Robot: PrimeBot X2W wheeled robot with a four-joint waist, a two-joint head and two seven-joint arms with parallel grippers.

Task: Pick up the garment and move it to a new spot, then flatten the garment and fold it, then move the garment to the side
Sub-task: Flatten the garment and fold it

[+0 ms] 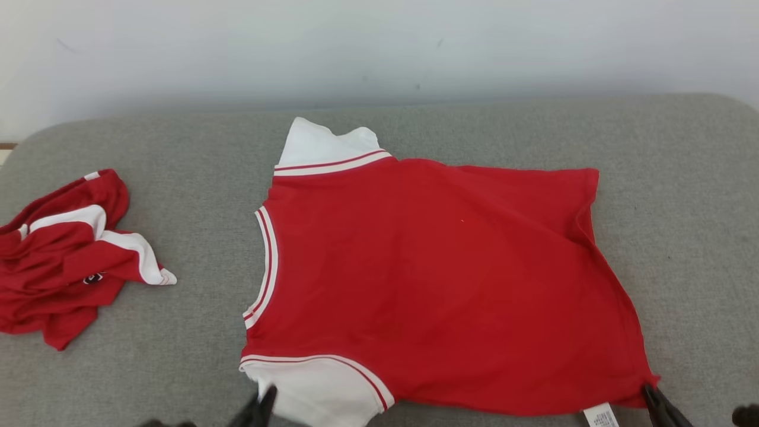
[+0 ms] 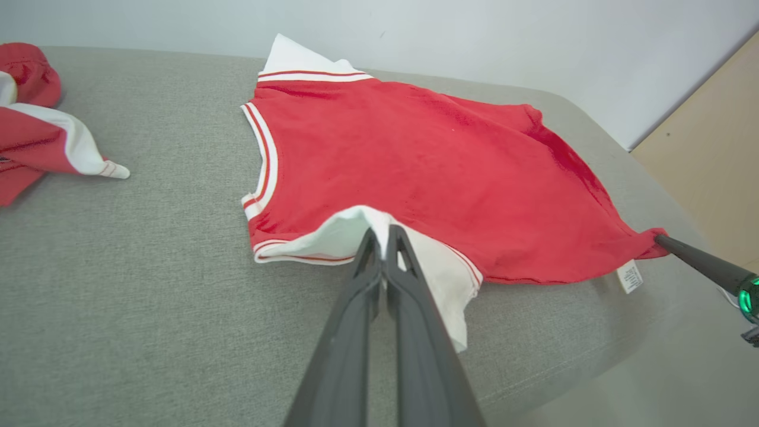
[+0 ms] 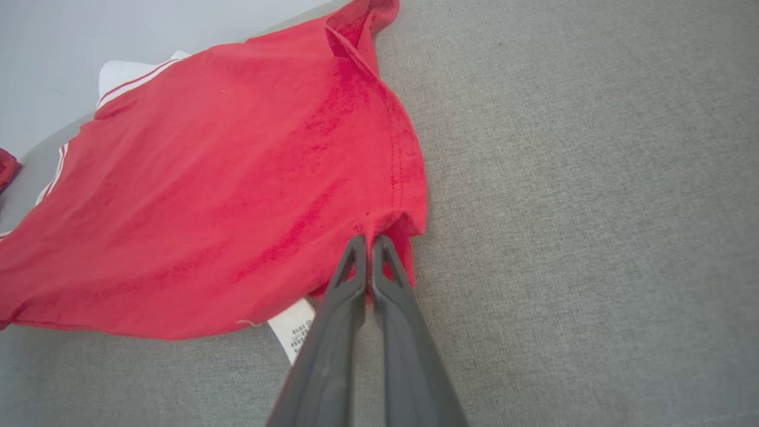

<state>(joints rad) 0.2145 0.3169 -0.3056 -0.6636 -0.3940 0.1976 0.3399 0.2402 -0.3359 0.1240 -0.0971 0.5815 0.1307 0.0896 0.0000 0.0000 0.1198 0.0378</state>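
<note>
The garment (image 1: 427,279) is a red T-shirt with white sleeves and striped trim, spread nearly flat on the grey cushion, collar to the left, hem to the right. My left gripper (image 1: 268,396) is shut on the near white sleeve (image 2: 350,234), lifting its edge slightly; the pinch shows in the left wrist view at the gripper (image 2: 384,232). My right gripper (image 1: 649,391) is shut on the near hem corner (image 3: 391,228), which puckers at its fingertips, next to a white care label (image 3: 290,329). The right gripper (image 2: 661,238) also appears in the left wrist view.
A second red and white garment (image 1: 65,255) lies crumpled at the left end of the grey cushion (image 1: 190,178). A pale wall rises behind. The cushion's front edge and a tan floor (image 2: 711,166) show to the right in the left wrist view.
</note>
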